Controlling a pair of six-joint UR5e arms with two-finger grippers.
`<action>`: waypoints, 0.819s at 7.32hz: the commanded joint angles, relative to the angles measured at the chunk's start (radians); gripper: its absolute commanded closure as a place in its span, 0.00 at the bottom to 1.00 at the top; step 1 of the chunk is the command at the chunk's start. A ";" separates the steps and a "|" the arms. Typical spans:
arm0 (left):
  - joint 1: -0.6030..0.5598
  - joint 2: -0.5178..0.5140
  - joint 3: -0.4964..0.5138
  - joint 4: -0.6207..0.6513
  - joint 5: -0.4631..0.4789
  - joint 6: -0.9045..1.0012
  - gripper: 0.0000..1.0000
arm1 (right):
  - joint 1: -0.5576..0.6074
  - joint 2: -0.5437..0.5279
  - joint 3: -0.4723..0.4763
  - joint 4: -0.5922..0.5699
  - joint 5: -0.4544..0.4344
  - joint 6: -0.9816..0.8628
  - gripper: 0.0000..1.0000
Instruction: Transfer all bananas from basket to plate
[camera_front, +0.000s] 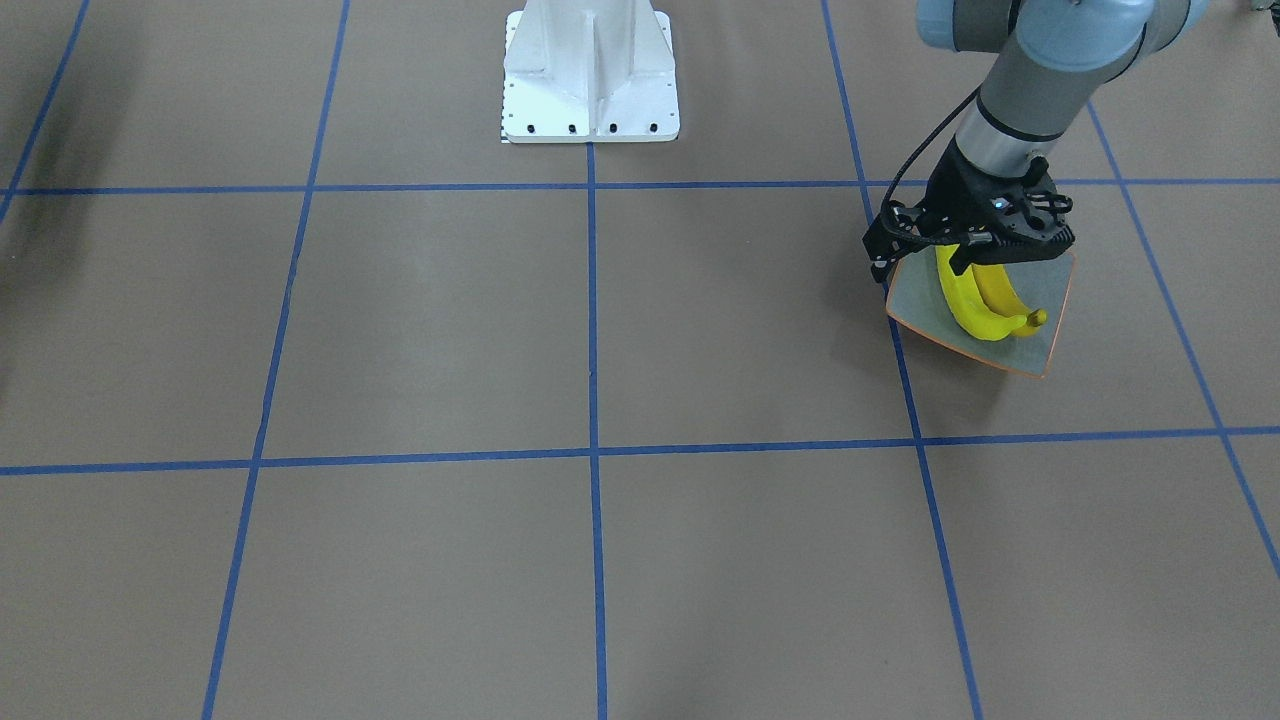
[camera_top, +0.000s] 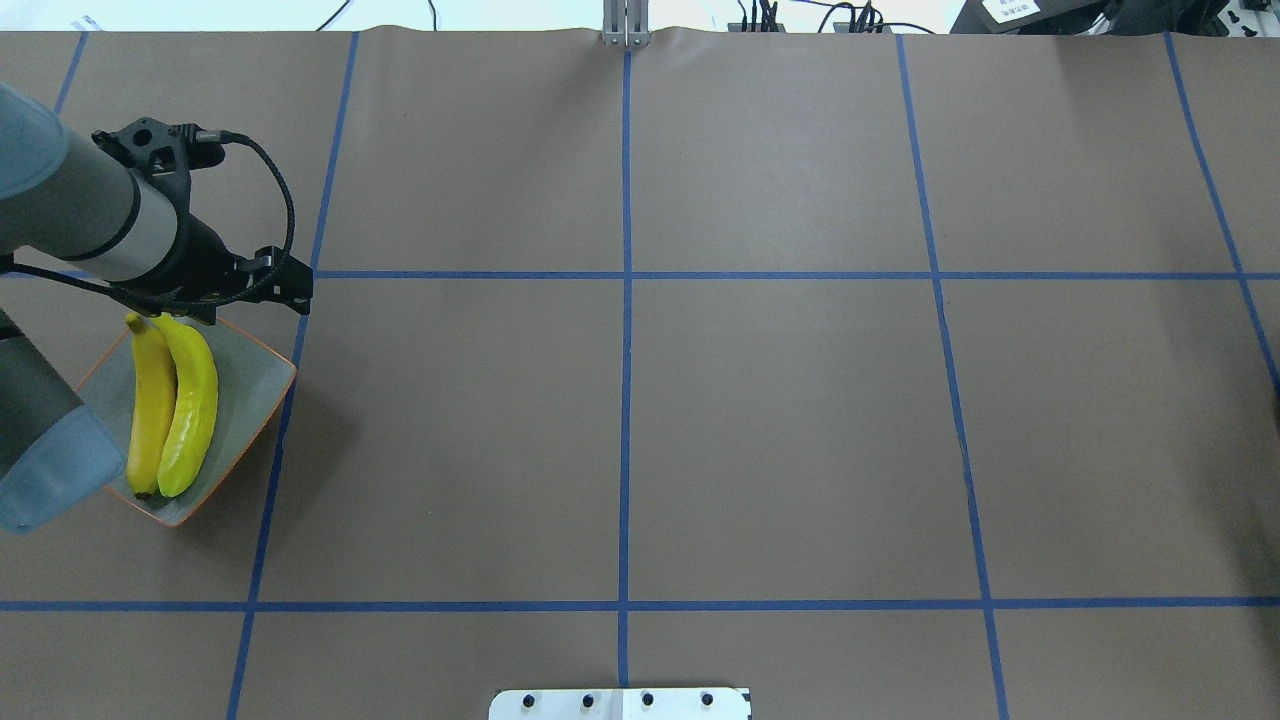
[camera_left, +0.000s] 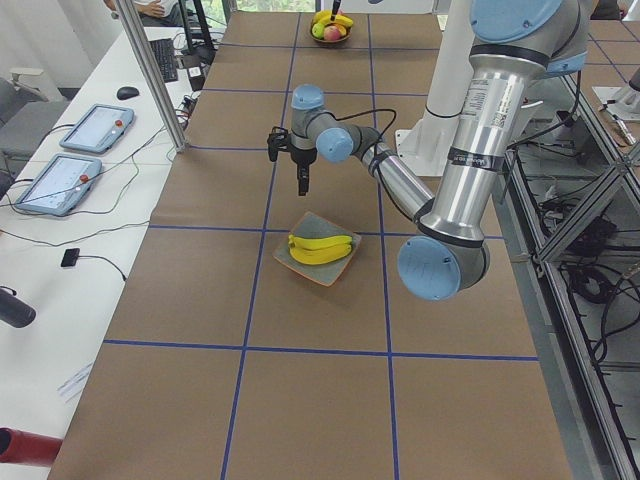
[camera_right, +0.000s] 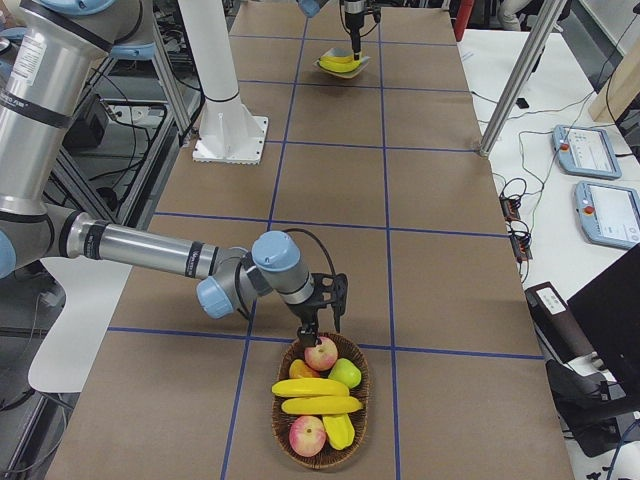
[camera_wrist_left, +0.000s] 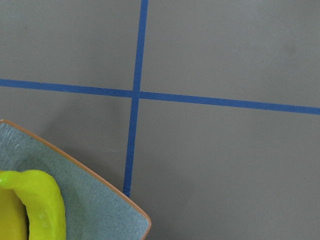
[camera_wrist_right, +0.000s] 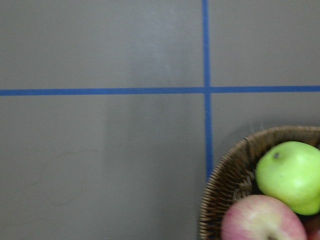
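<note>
Two yellow bananas (camera_top: 172, 405) lie side by side on the grey-blue, orange-rimmed plate (camera_top: 245, 385) at the table's left end. They also show in the front view (camera_front: 985, 300) on the plate (camera_front: 1045, 290). My left gripper (camera_front: 975, 260) hangs just above the plate's far end and holds nothing; it is open. Two more bananas (camera_right: 315, 396) lie in the wicker basket (camera_right: 282, 425). My right gripper (camera_right: 312, 335) hovers over the basket's rim, and it is open.
The basket also holds red apples (camera_right: 321, 353), a green apple (camera_wrist_right: 290, 175) and other fruit. The white robot base (camera_front: 590, 75) stands at mid-table. Blue tape lines grid the brown table cover. Tablets and cables lie on side benches.
</note>
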 joint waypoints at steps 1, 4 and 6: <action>-0.001 0.000 -0.003 0.000 -0.001 -0.005 0.00 | 0.045 0.000 -0.122 0.000 0.000 -0.076 0.00; 0.000 0.000 -0.004 0.002 -0.001 -0.005 0.00 | 0.046 0.002 -0.174 0.002 -0.006 -0.079 0.04; -0.001 0.003 -0.004 0.003 0.001 -0.002 0.00 | 0.045 0.017 -0.198 0.000 -0.009 -0.078 0.08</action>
